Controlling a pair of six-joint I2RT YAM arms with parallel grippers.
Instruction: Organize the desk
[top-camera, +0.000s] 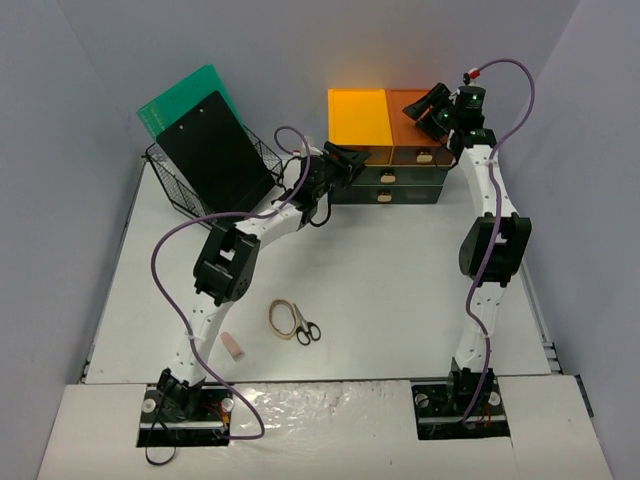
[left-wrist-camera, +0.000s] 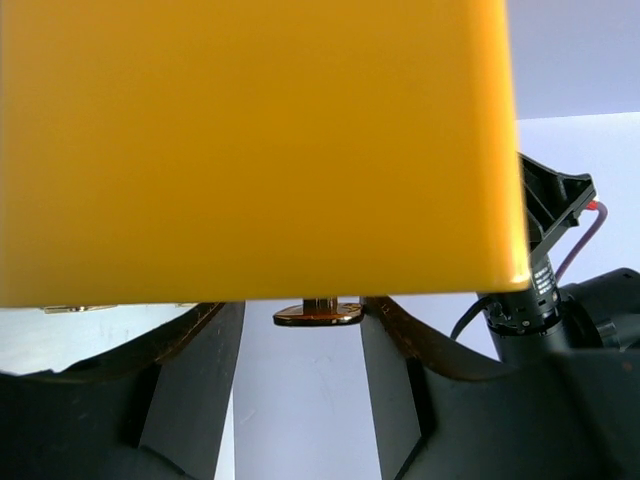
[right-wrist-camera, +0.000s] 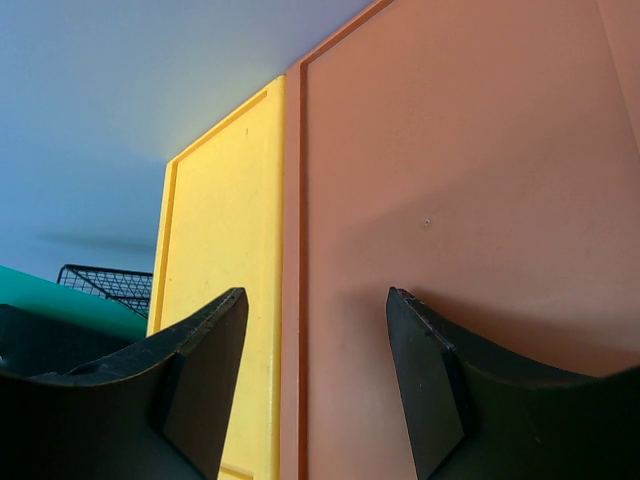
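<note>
Right, status: bench (top-camera: 380, 280) fills the middle of the top view. Drawer unit (top-camera: 388, 185) sits at its 12 o'clock edge, wire basket (top-camera: 200, 185) at 10.

Left tool (left-wrist-camera: 303, 312) is at the unit's yellow section, released. Its fingers stand either side of the small pull (left-wrist-camera: 318, 314) with a gap on one side, so it's not clamped.

Right tool (right-wrist-camera: 315, 300) hovers over the orange lid (right-wrist-camera: 450, 200), jaws apart, empty.

Scissors (top-camera: 309, 332), rubber band (top-camera: 282, 318) and a pale block (top-camera: 233, 346) lie loose around 7 o'clock.

Risks, my read:
- Pull sits off-centre between the fingers, so closing may catch only a corner and slip off under load.
- Unit looks light. A tug could drag it across the bench unless the right tool braces it.
- Purple cable (top-camera: 290, 135) runs close to the basket and could snag.
</note>
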